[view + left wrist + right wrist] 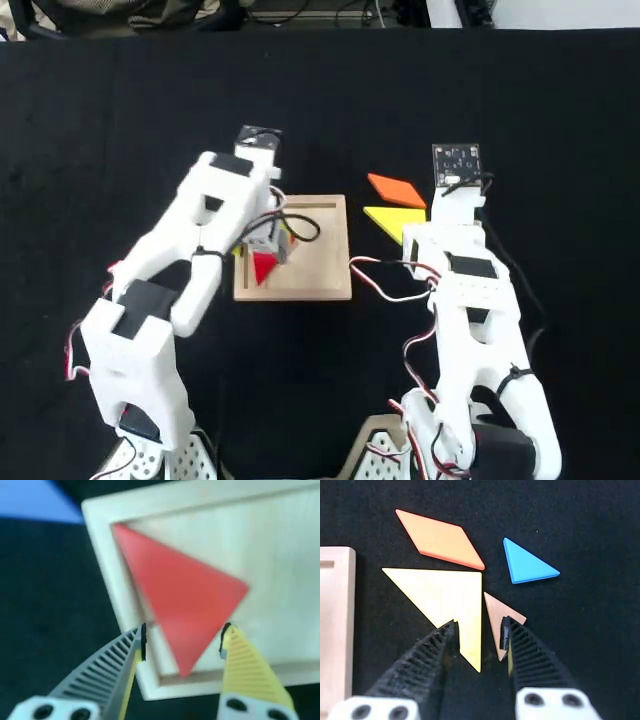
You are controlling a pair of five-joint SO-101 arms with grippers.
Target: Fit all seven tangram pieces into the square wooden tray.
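Red, the triangle (185, 605) lies in the wooden tray (107, 555), and we see the left gripper (182, 640) open, its fingers either side of one corner. The right gripper (479, 632), open too, hangs above a yellow triangle (445, 595) and a small tan triangle (497, 612) on the black desk (580, 530), near an orange parallelogram (440, 539) and a blue triangle (525, 562).

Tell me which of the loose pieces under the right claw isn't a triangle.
The orange parallelogram. It is four-sided and slanted, while the yellow piece, blue piece and tan piece beside it are all triangles.
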